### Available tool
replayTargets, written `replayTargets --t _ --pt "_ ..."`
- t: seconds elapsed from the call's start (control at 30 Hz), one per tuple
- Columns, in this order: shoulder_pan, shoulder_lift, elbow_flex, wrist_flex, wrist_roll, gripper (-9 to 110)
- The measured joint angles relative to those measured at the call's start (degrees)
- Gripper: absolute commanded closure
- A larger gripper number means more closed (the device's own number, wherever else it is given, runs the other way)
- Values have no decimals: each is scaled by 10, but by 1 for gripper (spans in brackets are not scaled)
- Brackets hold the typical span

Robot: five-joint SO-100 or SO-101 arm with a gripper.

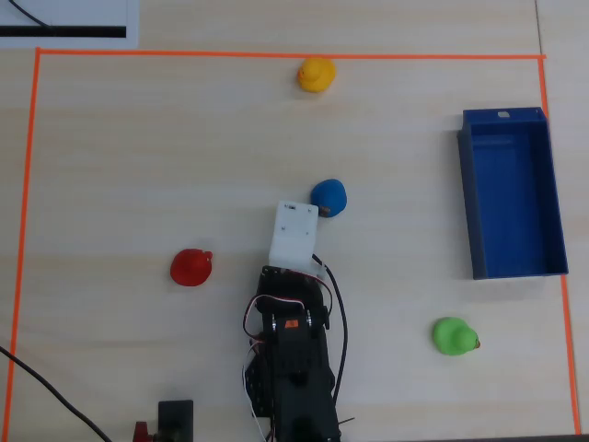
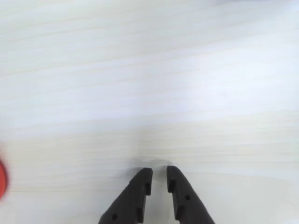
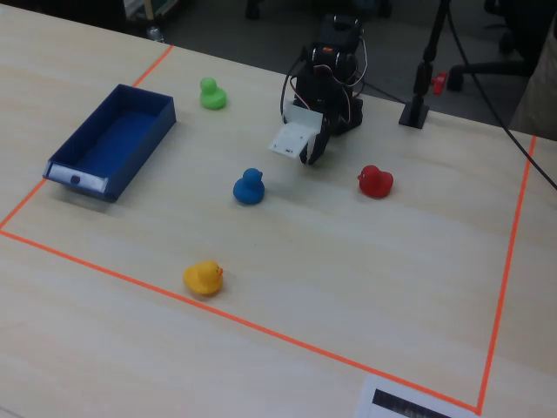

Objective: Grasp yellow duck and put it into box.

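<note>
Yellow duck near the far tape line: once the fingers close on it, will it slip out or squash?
The yellow duck looks small, rounded and smooth, so narrow fingertips may squeeze it out unless they close across its widest part. Its toy look suggests it is light and probably a little soft. It sits upright on a flat base, so a nudge would likely slide rather than roll it.

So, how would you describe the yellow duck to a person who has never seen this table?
In the overhead view, find the orange tape border on the wooden table. The yellow duck sits just inside its top edge, far from the arm. It is the only yellow toy; the others are blue, red and green.
</note>
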Motion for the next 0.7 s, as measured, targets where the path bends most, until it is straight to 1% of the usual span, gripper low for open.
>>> replayTargets --t 0.2,0.43,0.53,0.7 --pt "24 0 0 -4 0 101" --pt "55 -17 -11 -131 3 101" --pt "58 -62 -45 -183 3 101" --pt "75 -185 -146 -285 24 101"
